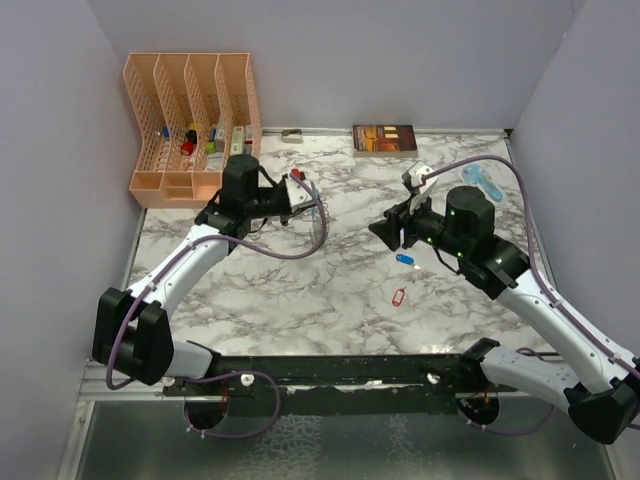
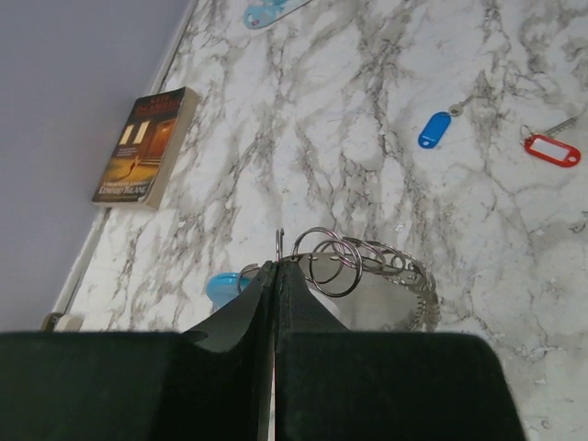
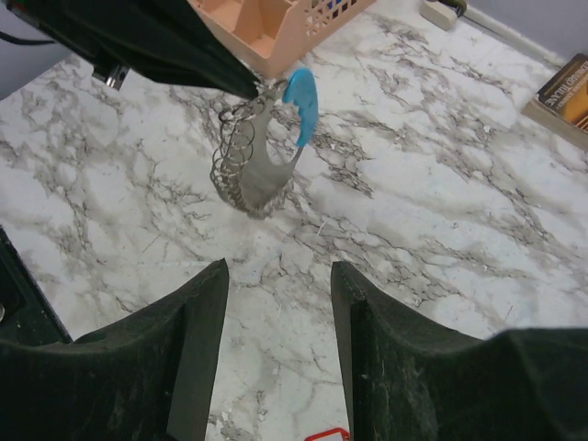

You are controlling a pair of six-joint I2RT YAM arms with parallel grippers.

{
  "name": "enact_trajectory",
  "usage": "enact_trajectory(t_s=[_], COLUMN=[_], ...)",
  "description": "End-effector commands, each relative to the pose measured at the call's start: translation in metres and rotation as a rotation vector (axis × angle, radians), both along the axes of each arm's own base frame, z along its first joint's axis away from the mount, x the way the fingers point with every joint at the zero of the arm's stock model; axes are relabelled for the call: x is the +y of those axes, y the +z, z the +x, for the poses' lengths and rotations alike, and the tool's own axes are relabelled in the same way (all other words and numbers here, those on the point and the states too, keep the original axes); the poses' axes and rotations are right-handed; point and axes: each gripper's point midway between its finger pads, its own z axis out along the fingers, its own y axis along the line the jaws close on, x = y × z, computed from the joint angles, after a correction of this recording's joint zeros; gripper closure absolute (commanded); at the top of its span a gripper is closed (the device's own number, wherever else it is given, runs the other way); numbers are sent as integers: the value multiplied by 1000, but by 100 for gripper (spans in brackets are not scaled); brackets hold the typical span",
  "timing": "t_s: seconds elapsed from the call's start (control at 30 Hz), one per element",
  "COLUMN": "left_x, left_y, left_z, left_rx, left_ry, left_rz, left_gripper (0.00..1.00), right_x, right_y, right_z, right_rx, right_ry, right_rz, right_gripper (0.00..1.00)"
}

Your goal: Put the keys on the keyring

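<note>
My left gripper (image 1: 305,195) is shut on the keyring (image 1: 318,217), a bunch of grey metal rings with a light-blue strap, and holds it above the marble table. In the left wrist view the rings (image 2: 335,262) stick out just past the shut fingertips (image 2: 276,268). The right wrist view shows the keyring (image 3: 241,165) hanging from the left gripper. The dark blue key (image 1: 404,260) and the red key (image 1: 399,298) lie on the table, also seen in the left wrist view as blue (image 2: 435,129) and red (image 2: 551,149). My right gripper (image 1: 385,230) is open and empty (image 3: 278,276), above the table near the blue key.
A peach desk organizer (image 1: 195,120) stands at the back left. A book (image 1: 384,138) lies at the back edge. A pale-blue see-through object (image 1: 478,178) lies at the back right. Grey walls close in the table on three sides.
</note>
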Motion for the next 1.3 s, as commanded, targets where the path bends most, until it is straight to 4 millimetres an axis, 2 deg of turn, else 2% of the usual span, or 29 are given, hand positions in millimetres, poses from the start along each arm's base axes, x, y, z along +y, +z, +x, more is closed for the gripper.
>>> enact_trajectory(t_s=[0.0,0.07,0.33,0.5,0.63,0.8,0.9,1.1,1.27], left_x=[-13,-14,-6,2,5,8,8,10,12], left_y=[26,28,39,45,49,60,66,76,92], left_z=[-28,-37,-55,-54,-59,-58,-62,-59,-58], left_rx=[-140,-165,-325,-369,-396,-344,-342,-305,-287], left_ry=[-161,-200,-215,-149,-132,-66,-63,-24,4], left_rz=[-104,-125,-134,-144,-174,-278,-338,-442,-543], left_gripper=[100,100,100,100,100,100,100,100,100], right_x=[-9,-10,-5,-2,-10,-28,-43,-78,-86], right_y=[15,13,3,5,-2,-34,-59,-113,-140], right_z=[-7,-10,-18,-13,2,11,9,-16,-27], right_rx=[-28,-22,8,12,38,201,341,654,774], right_ry=[-19,-11,28,25,-75,-241,-357,-589,-671], right_rz=[-3,-3,11,12,-7,-76,-148,-366,-436], right_gripper=[51,51,52,54,57,58,58,57,57])
